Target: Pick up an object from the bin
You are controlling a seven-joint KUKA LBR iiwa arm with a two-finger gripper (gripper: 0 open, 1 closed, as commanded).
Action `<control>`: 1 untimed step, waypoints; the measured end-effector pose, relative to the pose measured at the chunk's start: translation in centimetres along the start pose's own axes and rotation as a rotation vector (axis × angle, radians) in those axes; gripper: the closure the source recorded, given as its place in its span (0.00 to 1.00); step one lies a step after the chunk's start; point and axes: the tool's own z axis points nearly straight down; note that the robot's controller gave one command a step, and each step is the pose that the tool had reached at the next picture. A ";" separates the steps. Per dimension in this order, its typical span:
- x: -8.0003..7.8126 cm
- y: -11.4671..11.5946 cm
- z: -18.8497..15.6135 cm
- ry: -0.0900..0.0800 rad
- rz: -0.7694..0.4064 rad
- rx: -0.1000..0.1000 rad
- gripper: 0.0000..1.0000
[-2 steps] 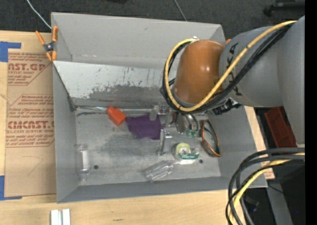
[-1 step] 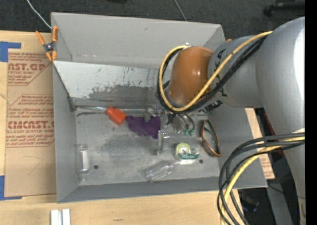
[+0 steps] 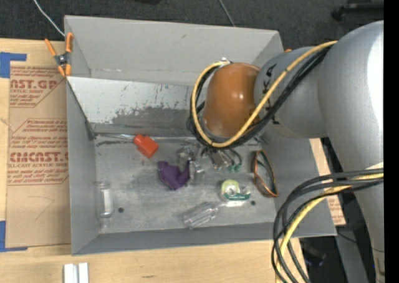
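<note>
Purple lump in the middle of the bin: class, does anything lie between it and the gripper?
Nothing visible does. The gripper is right beside the purple lump, on its right. The orange block lies apart at upper left, the green-and-white roll apart at lower right.

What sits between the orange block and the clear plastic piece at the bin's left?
Bare bin floor from orange block to clear plastic piece, in the camera view.

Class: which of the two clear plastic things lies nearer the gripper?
The clear plastic piece at the bin's lower middle; the other lies far left.
</note>
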 end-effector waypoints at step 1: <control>0.0 0.0 0.0 0.000 0.000 0.000 1.00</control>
